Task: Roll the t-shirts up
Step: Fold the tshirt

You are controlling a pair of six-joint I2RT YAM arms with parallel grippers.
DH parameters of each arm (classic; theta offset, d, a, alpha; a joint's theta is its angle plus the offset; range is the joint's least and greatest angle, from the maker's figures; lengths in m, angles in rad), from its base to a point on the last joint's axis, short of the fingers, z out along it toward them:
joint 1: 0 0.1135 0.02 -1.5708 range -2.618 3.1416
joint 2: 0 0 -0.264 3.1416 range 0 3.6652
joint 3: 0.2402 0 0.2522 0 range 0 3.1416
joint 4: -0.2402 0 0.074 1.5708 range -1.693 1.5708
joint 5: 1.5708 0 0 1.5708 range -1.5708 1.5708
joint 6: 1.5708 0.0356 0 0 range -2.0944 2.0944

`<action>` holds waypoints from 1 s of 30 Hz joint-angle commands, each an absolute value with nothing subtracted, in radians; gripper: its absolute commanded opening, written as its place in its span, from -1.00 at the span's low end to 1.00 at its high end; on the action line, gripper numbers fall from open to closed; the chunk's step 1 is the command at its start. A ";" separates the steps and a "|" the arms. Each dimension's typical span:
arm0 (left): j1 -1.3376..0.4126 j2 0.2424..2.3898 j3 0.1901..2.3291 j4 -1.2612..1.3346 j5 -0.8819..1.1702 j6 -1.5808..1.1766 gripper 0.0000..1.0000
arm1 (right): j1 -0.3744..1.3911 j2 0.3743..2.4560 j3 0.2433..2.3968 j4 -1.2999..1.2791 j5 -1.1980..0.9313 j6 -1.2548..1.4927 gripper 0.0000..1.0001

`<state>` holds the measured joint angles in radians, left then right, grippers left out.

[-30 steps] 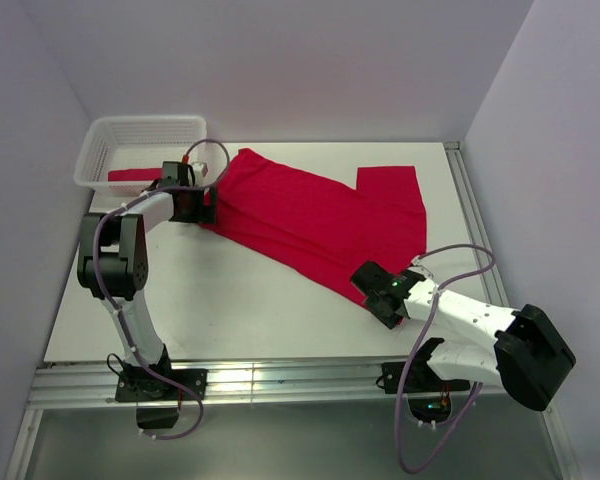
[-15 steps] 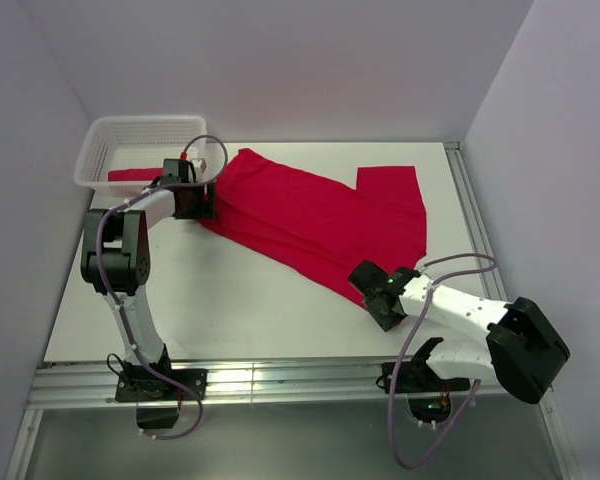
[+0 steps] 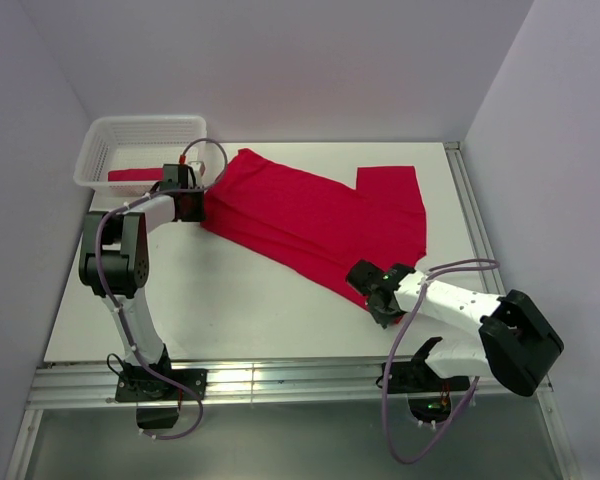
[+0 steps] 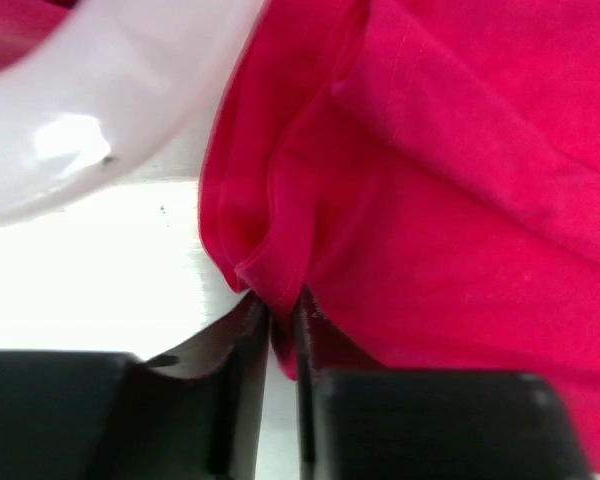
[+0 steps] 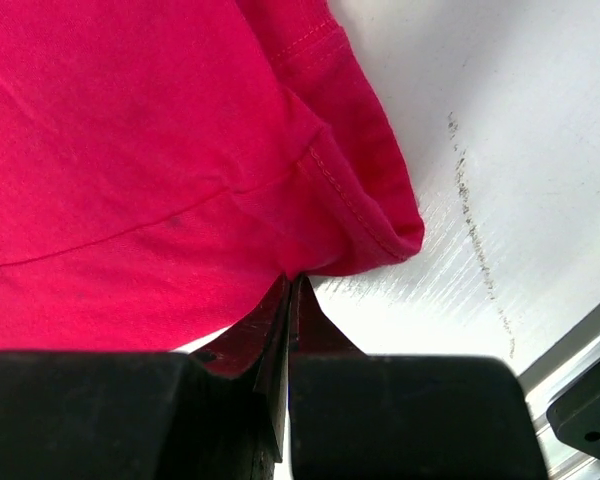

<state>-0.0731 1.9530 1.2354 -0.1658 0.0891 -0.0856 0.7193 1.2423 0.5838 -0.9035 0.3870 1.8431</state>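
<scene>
One red t-shirt lies spread diagonally across the white table. A second red t-shirt lies in the white basket. My left gripper is at the spread shirt's left edge, beside the basket. In the left wrist view, this gripper is shut on a bunched fold of the t-shirt. My right gripper is at the shirt's near right corner. In the right wrist view, its jaws are pressed together on the t-shirt's edge, next to a curled hem.
The basket's rim curves close above my left gripper. Grey walls close in the table on three sides. A metal rail runs along the near edge, and a strip runs down the right side.
Both grippers have closed from open onto the cloth. The right gripper crept slightly left toward the shirt's corner. The left one stayed at the shirt's edge.
</scene>
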 commanded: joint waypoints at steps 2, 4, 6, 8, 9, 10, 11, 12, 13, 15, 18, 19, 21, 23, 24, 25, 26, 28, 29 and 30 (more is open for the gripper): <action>-0.074 1.927 1.220 -0.189 0.072 -0.064 -0.83 | 0.718 1.210 0.591 -0.977 0.449 1.872 -1.00; -0.074 1.924 1.216 -0.190 0.066 -0.061 -0.99 | 0.719 1.190 0.577 -0.983 0.451 1.865 -1.00; -0.074 1.913 1.210 -0.193 0.057 -0.055 -0.99 | 0.719 1.174 0.569 -0.983 0.449 1.847 -1.00; -0.074 1.901 1.207 -0.198 0.046 -0.048 -0.99 | 0.719 1.169 0.561 -0.992 0.445 1.838 -1.00; -0.074 1.895 1.198 -0.202 0.043 -0.045 -0.99 | 0.721 1.164 0.558 -0.989 0.446 1.827 -1.00; -0.074 1.887 1.190 -0.202 0.037 -0.040 -0.99 | 0.721 1.164 0.551 -0.980 0.440 1.815 -1.00; -0.074 1.878 1.183 -0.202 0.032 -0.031 -0.99 | 0.721 1.164 0.548 -0.974 0.440 1.801 -1.00; -0.074 1.861 1.161 -0.201 0.020 -0.025 -0.99 | 0.721 1.166 0.545 -0.966 0.437 1.780 -1.00; -0.074 1.850 1.151 -0.202 0.015 -0.020 -0.99 | 0.721 1.167 0.545 -0.963 0.437 1.761 -1.00; -0.072 1.821 1.111 -0.206 0.005 -0.011 -0.99 | 0.729 1.169 0.548 -0.951 0.440 1.706 -1.00; -0.066 1.763 1.043 -0.209 -0.031 0.057 -0.99 | 0.742 1.169 0.555 -0.939 0.446 1.634 -1.00; -0.060 1.747 1.026 -0.221 -0.044 0.072 -0.99 | 0.753 1.170 0.563 -0.943 0.451 1.620 -1.00; -0.051 1.691 0.973 -0.238 -0.046 0.087 -0.99 | 0.761 1.178 0.572 -0.977 0.463 1.600 -1.00; -0.035 1.631 0.939 -0.274 -0.043 0.112 -0.99 | 0.769 1.184 0.587 -1.027 0.474 1.595 -1.00; -0.031 1.614 0.910 -0.288 -0.043 0.120 -0.99 | 0.770 1.190 0.592 -1.040 0.483 1.594 -1.00; -0.022 1.599 0.894 -0.302 -0.046 0.138 -0.99 | 0.769 1.195 0.592 -1.049 0.485 1.594 -1.00; -0.018 1.571 0.882 -0.340 -0.045 0.146 -0.99 | 0.767 1.196 0.591 -1.061 0.489 1.591 -1.00; -0.002 1.551 0.850 -0.379 -0.025 0.170 -0.99 | 0.769 1.198 0.586 -1.066 0.494 1.588 -1.00; -0.002 1.537 0.833 -0.423 0.018 0.208 -0.99 | 0.767 1.198 0.584 -1.054 0.491 1.566 -1.00; 0.003 1.529 0.819 -0.442 0.034 0.231 -0.99 | 0.767 1.200 0.580 -1.052 0.488 1.559 -1.00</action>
